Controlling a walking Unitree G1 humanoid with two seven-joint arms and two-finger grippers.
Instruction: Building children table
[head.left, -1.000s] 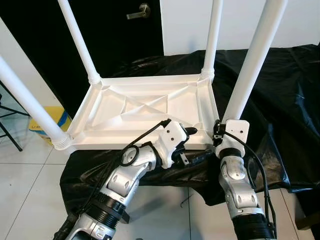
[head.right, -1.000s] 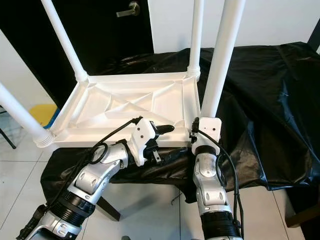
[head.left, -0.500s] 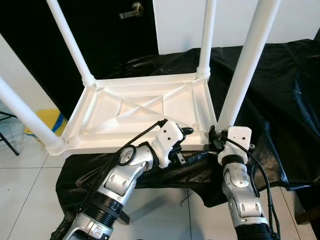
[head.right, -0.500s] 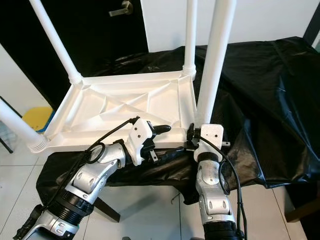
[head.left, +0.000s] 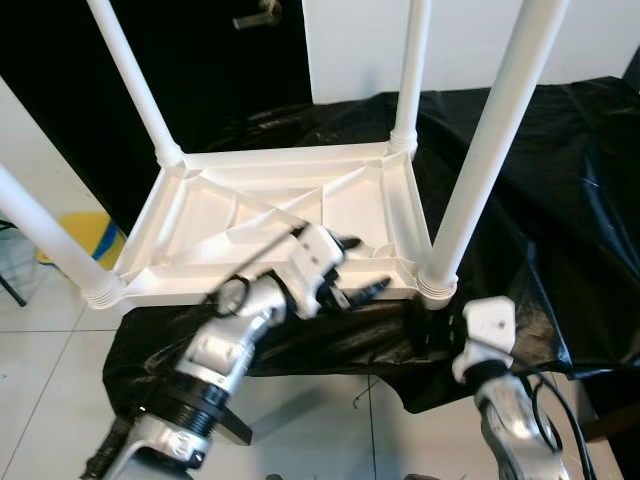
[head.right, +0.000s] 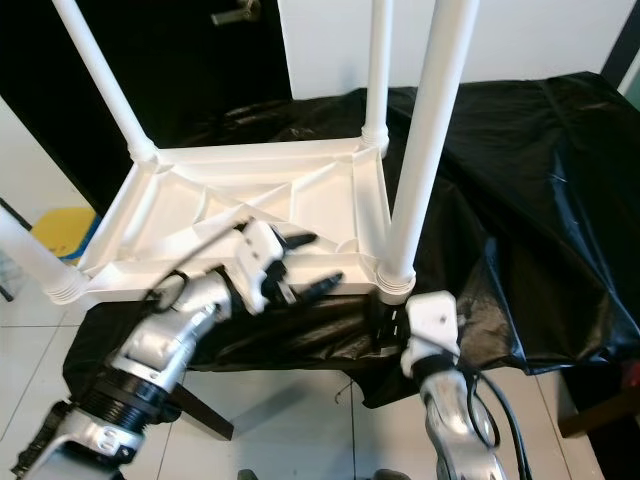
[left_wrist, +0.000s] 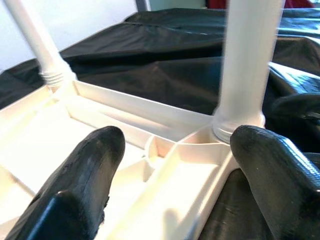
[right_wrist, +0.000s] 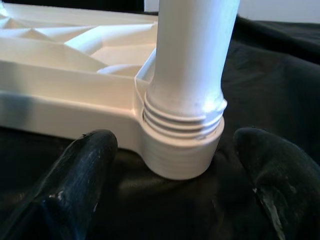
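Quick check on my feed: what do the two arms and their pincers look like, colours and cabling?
Both arms are silver, jointed metal segments with black ribbed collars. The left pincer and right pincer each have two long black fingers on a white wrist housing. Black cables loop along both forearms.

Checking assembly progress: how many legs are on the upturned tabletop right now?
4, one per corner of the tabletop: far left leg, far right leg, near right leg by the right gripper, near left leg. None appear hidden.
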